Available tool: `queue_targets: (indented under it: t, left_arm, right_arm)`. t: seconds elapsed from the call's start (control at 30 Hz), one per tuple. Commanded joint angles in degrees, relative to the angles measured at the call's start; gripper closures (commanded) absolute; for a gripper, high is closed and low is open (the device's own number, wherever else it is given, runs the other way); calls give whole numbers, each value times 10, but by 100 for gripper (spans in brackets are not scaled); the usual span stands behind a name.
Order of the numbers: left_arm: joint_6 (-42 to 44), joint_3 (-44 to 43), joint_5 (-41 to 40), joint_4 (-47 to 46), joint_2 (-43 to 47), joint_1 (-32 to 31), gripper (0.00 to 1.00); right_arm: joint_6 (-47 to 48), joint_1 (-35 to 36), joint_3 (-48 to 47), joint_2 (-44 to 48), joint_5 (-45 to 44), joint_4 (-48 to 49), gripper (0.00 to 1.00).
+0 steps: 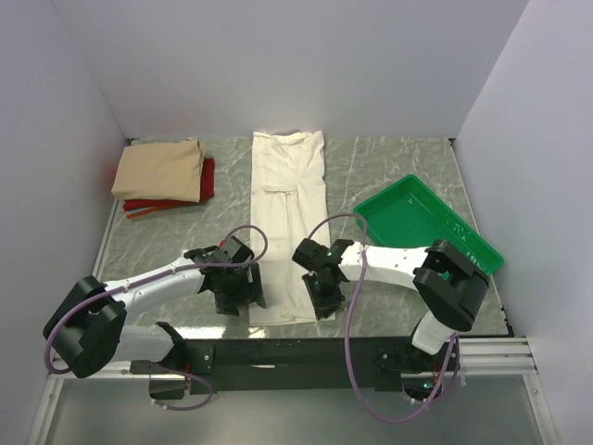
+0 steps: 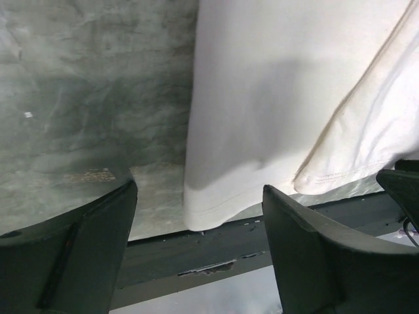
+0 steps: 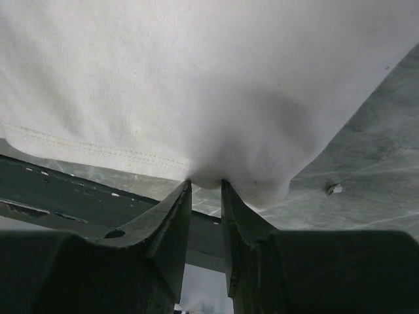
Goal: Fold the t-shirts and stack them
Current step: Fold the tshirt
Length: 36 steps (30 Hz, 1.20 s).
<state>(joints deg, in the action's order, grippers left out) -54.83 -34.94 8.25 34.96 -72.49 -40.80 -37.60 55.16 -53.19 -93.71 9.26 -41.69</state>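
Note:
The cream t-shirt [image 1: 289,185] lies as a long narrow strip down the middle of the marble table, collar at the far end. My left gripper [image 1: 239,295] hovers at its near left corner; in the left wrist view its jaws [image 2: 200,190] stand wide open around the hem corner [image 2: 209,209] without touching it. My right gripper [image 1: 324,298] is at the near right corner, where its fingers [image 3: 206,183] are nearly together and not yet pinching the edge of the cream cloth [image 3: 196,78]. The tan t-shirt [image 1: 159,170] lies folded on the red one [image 1: 208,176] at the far left.
A green plastic tray [image 1: 419,221] sits at the right, just behind my right arm. The table's black front rail [image 2: 196,255] runs right below the shirt's near hem. White walls close in the table on three sides.

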Motion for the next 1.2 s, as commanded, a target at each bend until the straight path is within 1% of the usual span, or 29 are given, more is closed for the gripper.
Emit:
queue_targets:
  t: [0.0,0.03,0.07,0.33,0.5,0.6,0.7,0.73,0.8,0.83,0.9,0.93,1.0,1.07,1.17]
  left_arm:
    - [-11,11,7,-31,-9,-5,18]
    - [-9,14,9,-35,-11,-7,21]
    - [-9,17,12,-38,-12,-6,23]
    - [-14,35,26,-42,-32,-14,39]
    - [-15,39,27,-39,-49,-18,42]
    - [-15,43,28,-38,-62,-23,48]
    - [-17,46,29,-43,-72,-28,54]
    - [-17,47,30,-45,-75,-31,58]
    - [-16,48,32,-49,-78,-34,61]
    - [-17,48,33,-49,-79,-37,65]
    - [-17,45,29,-46,-83,-39,70]
    - [-18,44,27,-44,-83,-40,74]
    - [-19,44,26,-43,-85,-42,76]
    - [-20,44,24,-41,-87,-44,81]
    - [-21,47,24,-41,-88,-46,84]
  right_arm:
    - [-18,5,4,33,-29,11,67]
    - [-21,5,4,35,-29,12,66]
    - [-22,5,4,41,-29,13,65]
    - [-24,6,4,24,-35,16,64]
    - [-26,11,3,13,-43,16,64]
    - [-27,13,8,4,-41,21,64]
    - [-32,18,11,-2,-49,21,67]
    - [-34,19,12,-4,-52,20,71]
    - [-36,18,12,-5,-57,18,76]
    - [-37,19,14,-6,-59,18,81]
    - [-42,19,14,-6,-64,13,86]
    - [-43,19,14,-3,-66,11,90]
    - [-49,20,19,3,-71,7,93]
    - [-53,21,20,12,-76,3,99]
    - [-55,20,23,27,-74,-7,100]
